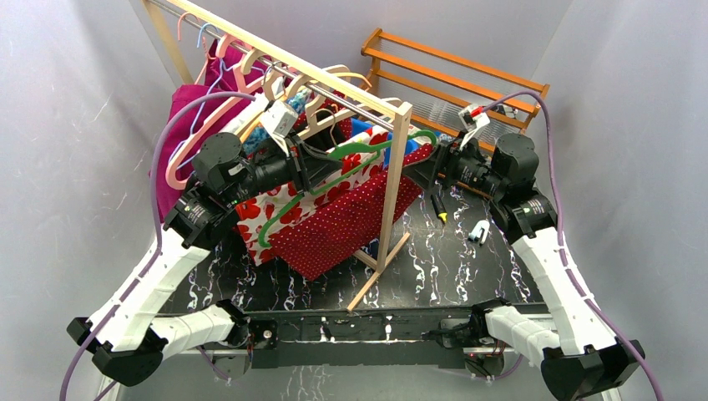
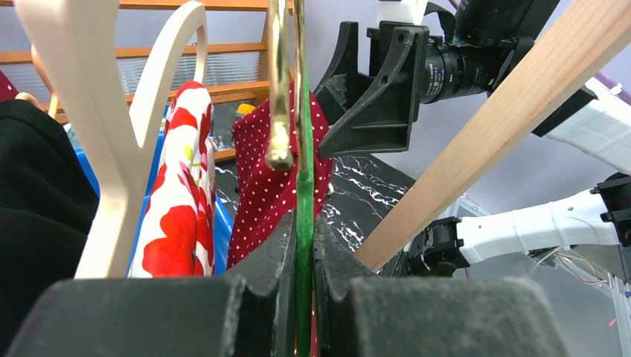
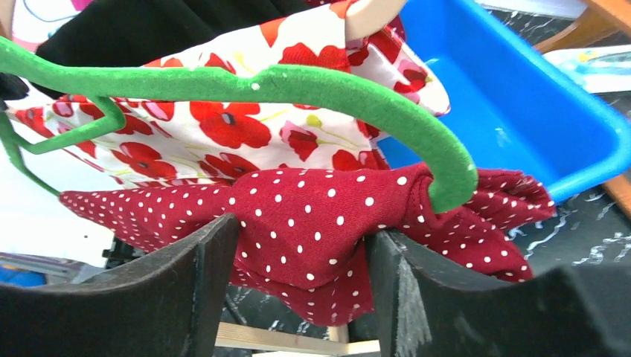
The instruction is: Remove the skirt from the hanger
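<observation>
**Mid-desk, beside the wooden rack (image 1: 399,167).** My left tool (image 2: 303,230) is clamped tight on the thin edge of the green hanger (image 2: 303,186), with nothing else between its pads. My right tool (image 3: 303,232) stands wide, one jaw on each side of the bunched end of the red polka-dot skirt (image 3: 320,208). The cloth fills the gap, and I cannot tell whether the jaws are pressing it yet.

The skirt hangs from the hanger over the middle of the desk (image 1: 467,267), just left of the rack's near upright and in front of a poppy-print garment (image 3: 223,126). The hanger's long axis runs roughly from my left tool to my right. The skirt's gathered end sits under the hanger's down-curled right tip, directly ahead of the right tool, so the right arm is plainly the nearer one. I judge the coming pull must carry the cloth out past that tip, away from the left tool, while the left tool holds the hanger.

The right wrist view shows the tip hooked over the cloth, with a blue bin (image 3: 521,111) behind it. From above, that spot shows just right of the upright. Only the left wrist view shows the pinch on the hanger, and the top view alone gives the skirt's full drape.
</observation>
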Robot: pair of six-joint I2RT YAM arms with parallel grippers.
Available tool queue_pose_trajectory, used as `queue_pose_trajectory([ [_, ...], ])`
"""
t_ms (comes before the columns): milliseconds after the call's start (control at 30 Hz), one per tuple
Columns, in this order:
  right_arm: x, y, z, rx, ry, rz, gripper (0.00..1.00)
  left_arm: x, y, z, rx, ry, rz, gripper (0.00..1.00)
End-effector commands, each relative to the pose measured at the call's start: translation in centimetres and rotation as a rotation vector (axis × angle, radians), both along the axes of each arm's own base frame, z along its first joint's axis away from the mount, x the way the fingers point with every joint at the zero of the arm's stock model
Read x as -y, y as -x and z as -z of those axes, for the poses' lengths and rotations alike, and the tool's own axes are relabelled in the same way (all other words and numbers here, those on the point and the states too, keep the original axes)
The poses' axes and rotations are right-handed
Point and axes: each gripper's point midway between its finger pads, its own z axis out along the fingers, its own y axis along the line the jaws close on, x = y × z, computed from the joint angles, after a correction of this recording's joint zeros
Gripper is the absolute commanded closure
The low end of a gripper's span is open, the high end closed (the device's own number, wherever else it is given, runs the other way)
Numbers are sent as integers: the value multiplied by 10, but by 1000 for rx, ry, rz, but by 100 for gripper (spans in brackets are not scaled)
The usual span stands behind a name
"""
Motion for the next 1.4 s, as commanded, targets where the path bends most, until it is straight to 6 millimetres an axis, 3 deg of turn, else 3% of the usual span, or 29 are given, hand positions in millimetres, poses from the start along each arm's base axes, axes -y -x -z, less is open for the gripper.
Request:
queue_pose_trajectory([
  [0,-13,12,-14,-4,-93,-96,34,-6,7,-38,94,124,-9,100],
  [167,-14,15,12,-155,-84,-83,49,-9,-5,-33,84,110,-71,100],
  [367,-13,22,28,-259,-94,-78,47,-10,-13,-27,70,101,-102,100],
  [500,-15,24,34,-302,-121,-74,54,-8,-15,-27,65,102,-106,100],
  [667,-15,26,44,-364,-123,-71,57,-5,-20,-25,56,95,-110,100],
  [767,-15,27,48,-413,-136,-56,66,-6,-20,-29,64,95,-111,100],
  [967,-9,33,64,-554,-109,12,70,-3,-27,-30,49,77,-125,100],
  [1033,-7,35,71,-600,-90,27,89,-4,-28,-30,49,64,-134,100],
  [1100,-8,38,79,-629,-82,10,100,-9,-29,-32,66,72,-158,100],
  [1233,-1,37,94,-669,-35,63,100,-15,-30,-35,68,100,-190,100],
  [1367,20,38,115,-666,47,195,100,-24,-26,-46,95,134,-220,100],
])
